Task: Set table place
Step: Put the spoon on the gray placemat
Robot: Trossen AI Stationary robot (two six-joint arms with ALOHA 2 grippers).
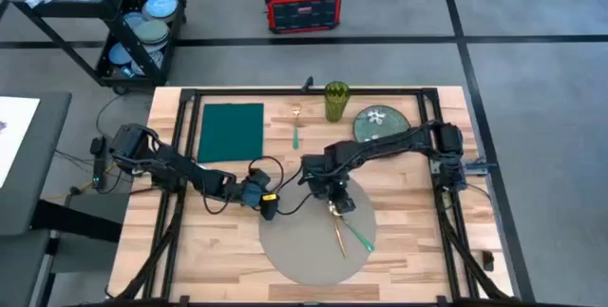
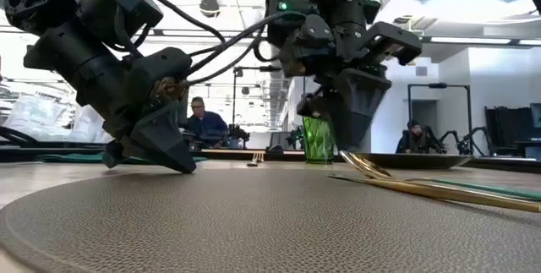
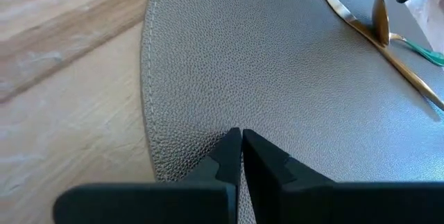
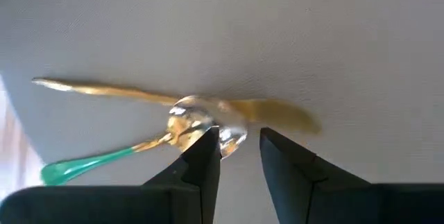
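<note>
I see the placemat, round, plain grey w/ pebbled texture, so no long axis; it lies flat at the table's near-centre edge. 2 utensils cross on it: gold knife, green-handled spoon. Right gripper, slightly open, hovers over the spoon bowl. Left gripper, closed on nothing, touches the mat's left rim.

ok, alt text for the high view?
From above, the right claw hovers over gold cutlery on the round grey placemat, and the left claw rests at the mat's edge. Behind lie a green napkin, fork, green glass and floral plate.
</note>
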